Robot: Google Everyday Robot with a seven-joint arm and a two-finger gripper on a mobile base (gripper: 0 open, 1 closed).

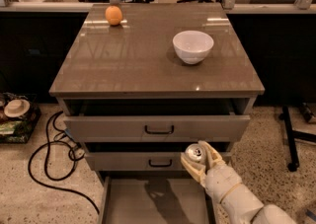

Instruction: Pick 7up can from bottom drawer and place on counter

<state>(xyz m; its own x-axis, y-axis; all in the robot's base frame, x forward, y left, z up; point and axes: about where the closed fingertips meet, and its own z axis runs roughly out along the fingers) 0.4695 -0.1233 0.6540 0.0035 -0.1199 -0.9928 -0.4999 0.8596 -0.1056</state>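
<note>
Silver-topped can clamped tight in gripper, hanging over right side of open bottom drawer, level with middle drawer front. Mid-lift, apparently. Next: raise past front edge of counter, move inward, set down clear of bowl.

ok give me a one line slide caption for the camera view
Gripper holds the 7up can above the open bottom drawer; bowl and orange sit on the counter.

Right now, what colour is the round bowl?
White bowl, camera view; gripper grips silver-topped can above grey bottom drawer.
</note>
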